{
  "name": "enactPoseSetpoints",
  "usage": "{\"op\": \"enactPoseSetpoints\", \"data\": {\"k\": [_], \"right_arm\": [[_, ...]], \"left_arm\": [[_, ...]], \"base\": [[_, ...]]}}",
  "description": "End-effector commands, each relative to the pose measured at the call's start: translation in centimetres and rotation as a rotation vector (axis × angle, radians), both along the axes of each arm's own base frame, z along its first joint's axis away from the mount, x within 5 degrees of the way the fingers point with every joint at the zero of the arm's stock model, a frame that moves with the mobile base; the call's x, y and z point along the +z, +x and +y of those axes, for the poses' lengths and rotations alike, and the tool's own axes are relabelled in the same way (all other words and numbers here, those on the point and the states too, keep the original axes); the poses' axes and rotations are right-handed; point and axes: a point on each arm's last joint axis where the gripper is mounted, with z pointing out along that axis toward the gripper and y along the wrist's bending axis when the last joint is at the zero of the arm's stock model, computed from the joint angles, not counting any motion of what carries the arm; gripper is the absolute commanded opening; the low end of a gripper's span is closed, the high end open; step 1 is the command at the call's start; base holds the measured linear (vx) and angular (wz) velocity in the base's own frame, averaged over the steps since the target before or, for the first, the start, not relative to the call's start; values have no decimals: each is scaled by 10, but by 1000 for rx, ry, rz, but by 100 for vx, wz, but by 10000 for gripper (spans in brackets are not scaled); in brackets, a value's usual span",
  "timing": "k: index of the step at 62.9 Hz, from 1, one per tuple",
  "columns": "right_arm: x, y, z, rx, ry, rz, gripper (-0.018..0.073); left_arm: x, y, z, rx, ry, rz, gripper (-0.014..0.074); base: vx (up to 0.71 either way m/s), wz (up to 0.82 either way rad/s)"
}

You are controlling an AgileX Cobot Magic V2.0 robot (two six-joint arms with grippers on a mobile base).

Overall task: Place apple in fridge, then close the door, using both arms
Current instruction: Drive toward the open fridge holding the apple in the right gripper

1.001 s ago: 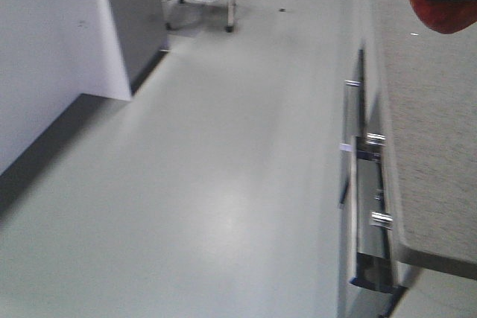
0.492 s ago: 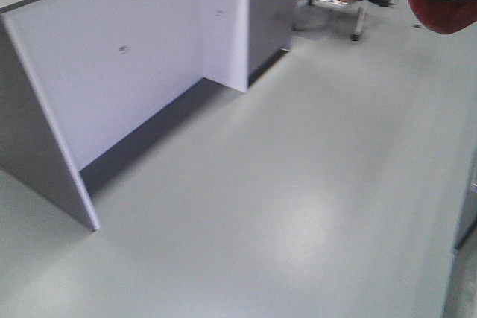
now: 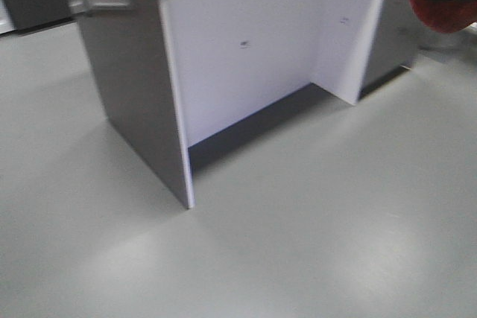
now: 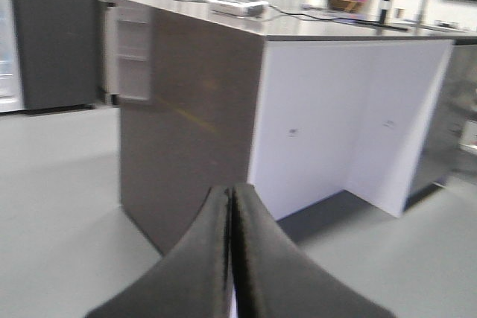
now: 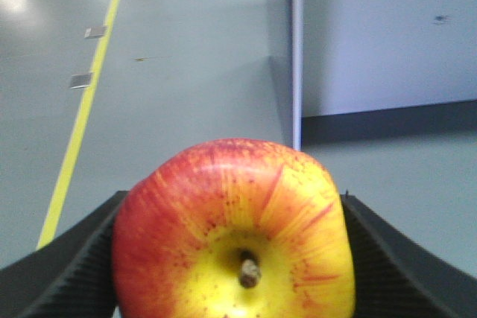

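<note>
Right gripper (image 5: 232, 202) clamped on the apple (image 5: 235, 236) — black ribbed fingers (image 5: 71, 273) press it from both sides, stem end toward the wrist camera, red skin above, yellow around the stem. In the front view the apple sits high in the top right corner, well above the floor (image 3: 335, 243). Left gripper (image 4: 229, 195) empty, its two pads pressed flat together with only a thin seam between. Ahead of it stands an island counter (image 3: 246, 57) with a dark grey end panel, white inner panels and a light grey top. Its near corner edge (image 3: 177, 109) runs straight down to the floor. A recess opens between the end panel and a white divider (image 3: 350, 27). A flat white box (image 4: 237, 7) with a cable lies on the countertop. Grey floor lies open in front of the counter and to its left. Beyond the left end is a tall dark unit (image 4: 48, 35) — fridge or not, cannot tell. In the right wrist view a yellow floor line (image 5: 82, 124) runs away on the left, and a white panel edge (image 5: 297, 50) stands upright beyond the apple.
</note>
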Motion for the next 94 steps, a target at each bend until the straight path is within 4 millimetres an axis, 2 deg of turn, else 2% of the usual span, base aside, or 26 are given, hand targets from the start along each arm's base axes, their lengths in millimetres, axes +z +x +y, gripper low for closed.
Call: {"op": "enactPoseSetpoints", "data": {"k": [1, 36, 94], "right_arm": [[18, -9, 3, -3, 39, -104, 44], [18, -9, 3, -3, 39, -104, 44], [18, -9, 3, -3, 39, -104, 44]], "left_arm": [[0, 0, -1, -7, -4, -59, -6], [0, 0, -1, -7, -4, -59, -6], [0, 0, -1, -7, -4, -59, -6]], "base": [[4, 63], [5, 60], [10, 36]]}}
